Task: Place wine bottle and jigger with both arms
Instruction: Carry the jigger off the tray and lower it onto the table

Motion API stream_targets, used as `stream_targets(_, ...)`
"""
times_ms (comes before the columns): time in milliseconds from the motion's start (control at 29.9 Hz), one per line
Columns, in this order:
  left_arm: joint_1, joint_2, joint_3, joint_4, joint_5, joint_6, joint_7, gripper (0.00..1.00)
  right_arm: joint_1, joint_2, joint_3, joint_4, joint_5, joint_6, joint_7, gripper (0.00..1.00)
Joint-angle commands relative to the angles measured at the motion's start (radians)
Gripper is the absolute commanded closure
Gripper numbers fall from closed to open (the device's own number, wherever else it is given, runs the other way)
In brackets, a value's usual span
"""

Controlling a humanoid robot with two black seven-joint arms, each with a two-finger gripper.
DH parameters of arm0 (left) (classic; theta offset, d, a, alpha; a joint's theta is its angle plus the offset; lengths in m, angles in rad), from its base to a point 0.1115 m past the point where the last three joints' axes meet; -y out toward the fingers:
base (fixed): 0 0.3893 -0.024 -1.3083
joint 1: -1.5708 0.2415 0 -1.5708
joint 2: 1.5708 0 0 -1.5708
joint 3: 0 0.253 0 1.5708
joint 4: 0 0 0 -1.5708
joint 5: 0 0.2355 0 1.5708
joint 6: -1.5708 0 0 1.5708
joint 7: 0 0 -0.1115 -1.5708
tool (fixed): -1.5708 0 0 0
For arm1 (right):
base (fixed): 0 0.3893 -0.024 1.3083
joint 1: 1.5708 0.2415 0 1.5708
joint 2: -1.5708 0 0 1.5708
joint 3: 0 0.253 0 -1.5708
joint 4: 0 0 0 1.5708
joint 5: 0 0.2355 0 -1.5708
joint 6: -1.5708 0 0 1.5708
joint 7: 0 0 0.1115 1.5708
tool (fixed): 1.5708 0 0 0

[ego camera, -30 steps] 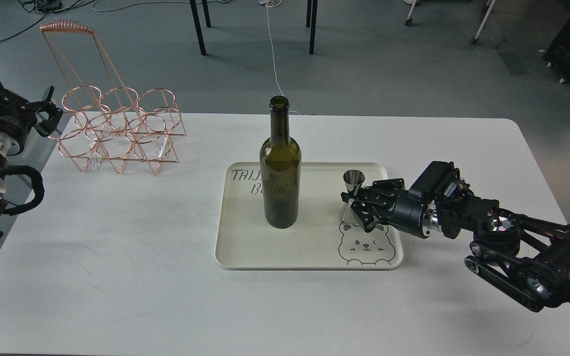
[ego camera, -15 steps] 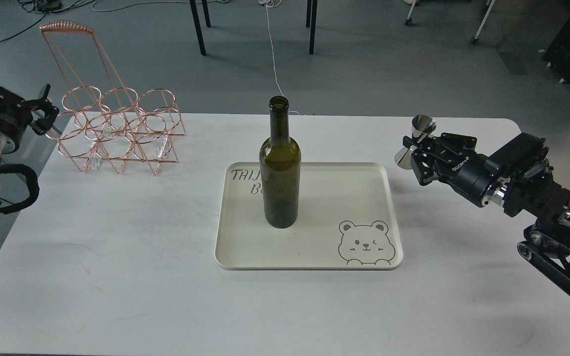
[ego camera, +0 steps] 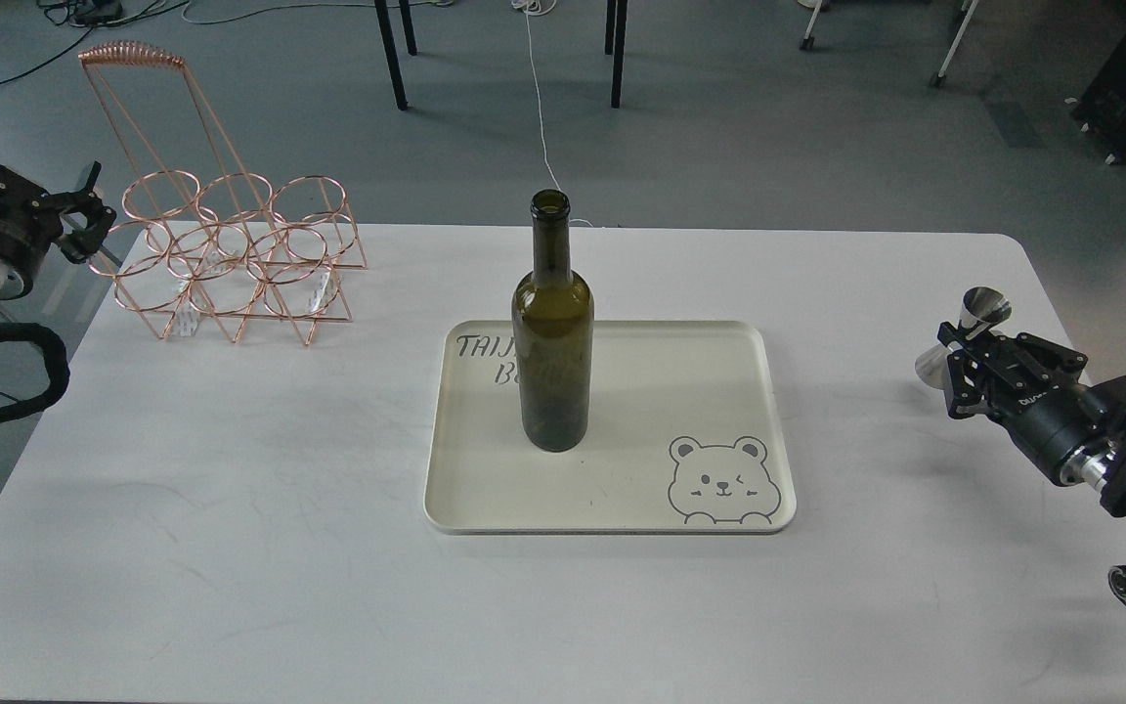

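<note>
The dark olive-green wine bottle (ego camera: 552,332) stands upright on the left half of the cream tray (ego camera: 622,499) at the table's middle. My right gripper (ego camera: 959,344) is shut on the waist of the small silver jigger (ego camera: 966,330) and holds it tilted above the table's right part, well to the right of the tray. My left gripper (ego camera: 84,210) is at the far left edge, beside the copper rack, far from the bottle. It is seen dark and its fingers are open.
A copper wire bottle rack (ego camera: 231,254) with a tall handle stands at the table's back left. The white table (ego camera: 231,508) has a rounded right edge close to my right arm. Chair legs and cables lie on the floor behind.
My right gripper lifted the jigger off the tray's right side and carried it right, then down and toward the table's right edge. The bottle and left arm stayed nearly still.
</note>
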Motion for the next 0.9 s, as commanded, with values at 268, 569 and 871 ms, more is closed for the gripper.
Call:
stream_targets(268,-0.002,-0.006,0.001,-0.001,0.000,0.000,0.000,0.01,-0.043,0.010,0.001,-0.019,0.007,-0.029,0.000,0.85)
stream_targets(569,-0.005,-0.003,0.001,-0.001,0.000,0.000,0.000,0.01,-0.045,0.045,-0.004,-0.057,0.038,-0.029,0.008,0.78)
stream_targets(871,-0.006,-0.003,0.001,-0.001,0.000,0.000,0.000,0.01,-0.040,0.062,-0.010,-0.057,0.061,-0.029,0.011,0.71)
